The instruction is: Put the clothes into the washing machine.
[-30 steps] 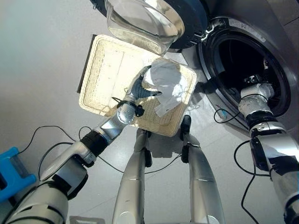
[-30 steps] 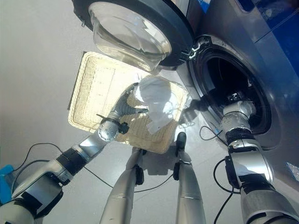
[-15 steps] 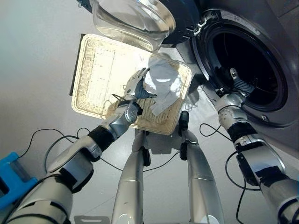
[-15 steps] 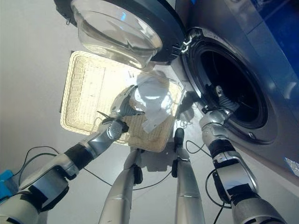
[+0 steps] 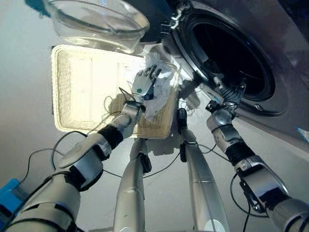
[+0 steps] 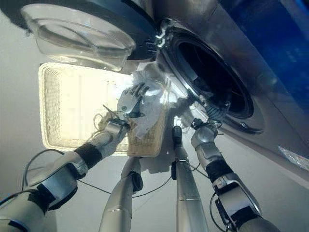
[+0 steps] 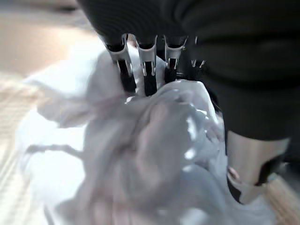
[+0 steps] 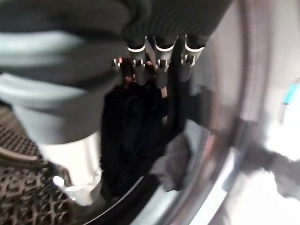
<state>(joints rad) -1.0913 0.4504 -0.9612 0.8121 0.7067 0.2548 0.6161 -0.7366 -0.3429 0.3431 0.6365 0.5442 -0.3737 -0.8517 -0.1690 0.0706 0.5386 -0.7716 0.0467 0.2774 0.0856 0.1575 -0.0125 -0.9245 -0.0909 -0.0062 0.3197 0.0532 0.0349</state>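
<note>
Far left: grey floor (image 5: 24,72), bare beside the basket. Wicker basket (image 5: 72,87), pale, rectangular, flat on the floor; its left two-thirds holds nothing, its right rim sits close under the washing machine front. No legible writing anywhere.

Overhead: washer door (image 5: 96,21) swung open, its clear glass bowl hanging above the basket's far edge.

White clothes (image 5: 161,89) bunched at the basket's right end, near the corner next to the drum opening. Left hand (image 5: 144,84) on this bundle; in the left wrist view its fingers (image 7: 125,70) rest open on the white cloth (image 7: 140,154) with the thumb apart on the other side, cloth loose between them.

Right: washing machine (image 5: 270,48) with round drum opening (image 5: 231,53), dark inside, rim unobstructed on its upper arc. Right hand (image 5: 227,92) at the lower rim of the opening, fingers relaxed and loosely straight, nothing in them. The right wrist view shows dark cloth (image 8: 136,136) already lying inside the drum past those fingers.
</note>
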